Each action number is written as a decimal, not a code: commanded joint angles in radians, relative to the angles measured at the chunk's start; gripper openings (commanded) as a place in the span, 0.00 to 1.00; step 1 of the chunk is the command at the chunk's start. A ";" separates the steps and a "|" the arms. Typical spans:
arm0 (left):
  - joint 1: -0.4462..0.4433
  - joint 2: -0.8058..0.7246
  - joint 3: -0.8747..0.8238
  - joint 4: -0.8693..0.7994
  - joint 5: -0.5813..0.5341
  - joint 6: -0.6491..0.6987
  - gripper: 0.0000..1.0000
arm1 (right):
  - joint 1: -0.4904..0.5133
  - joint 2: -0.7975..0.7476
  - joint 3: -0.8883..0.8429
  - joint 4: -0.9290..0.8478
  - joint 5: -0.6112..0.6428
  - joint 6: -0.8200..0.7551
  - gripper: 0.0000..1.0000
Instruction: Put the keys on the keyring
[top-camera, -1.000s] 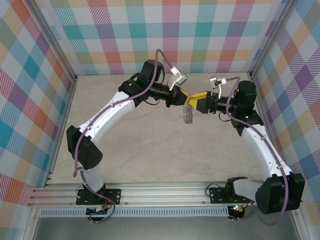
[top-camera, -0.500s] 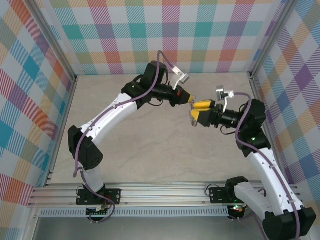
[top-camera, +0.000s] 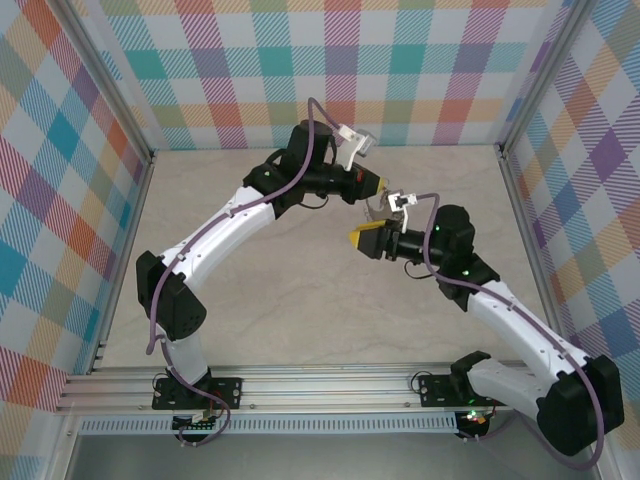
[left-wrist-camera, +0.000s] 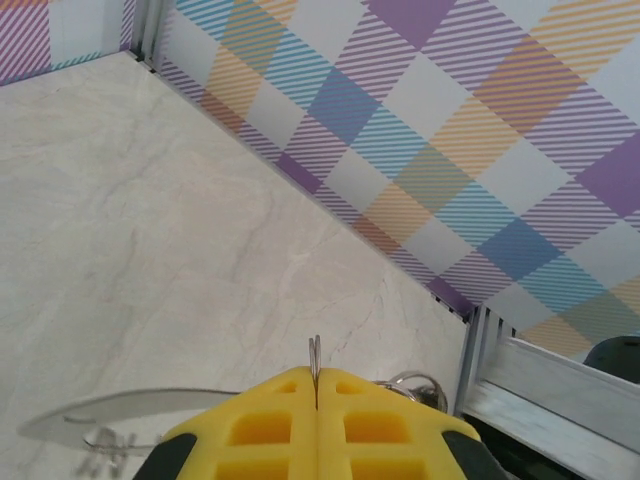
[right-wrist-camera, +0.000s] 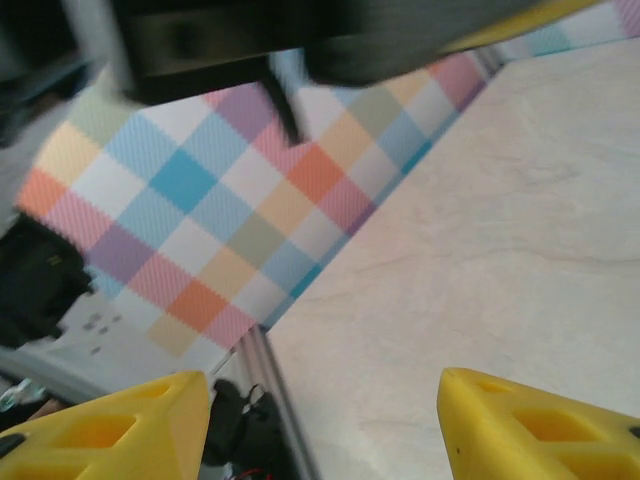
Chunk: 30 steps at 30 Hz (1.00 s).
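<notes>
Left wrist view: my left end effector (left-wrist-camera: 316, 378) is pressed together, pinching the keyring (left-wrist-camera: 314, 352), a thin sliver poking just past its tips. My right end effector (right-wrist-camera: 320, 390) stands spread, nothing between its fingers.

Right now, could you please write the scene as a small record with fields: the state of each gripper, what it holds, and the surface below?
left gripper: shut, yellow fingers pressed together
left holds: apparently the keyring, a thin silvery piece pinched at the tips
right gripper: open, nothing between its fingers
position: both grippers close together, over the far middle of the table
table surface: pale, marbled
walls: coloured check pattern
</notes>
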 joint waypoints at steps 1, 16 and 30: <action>-0.013 -0.039 -0.006 0.052 -0.020 -0.034 0.00 | 0.004 -0.003 0.027 0.047 0.159 -0.034 0.61; -0.016 -0.091 -0.056 0.105 -0.003 -0.098 0.00 | -0.111 -0.060 0.040 -0.035 0.279 -0.044 0.62; -0.029 -0.117 -0.067 0.153 0.020 -0.119 0.00 | -0.126 -0.007 0.083 0.009 0.245 -0.034 0.62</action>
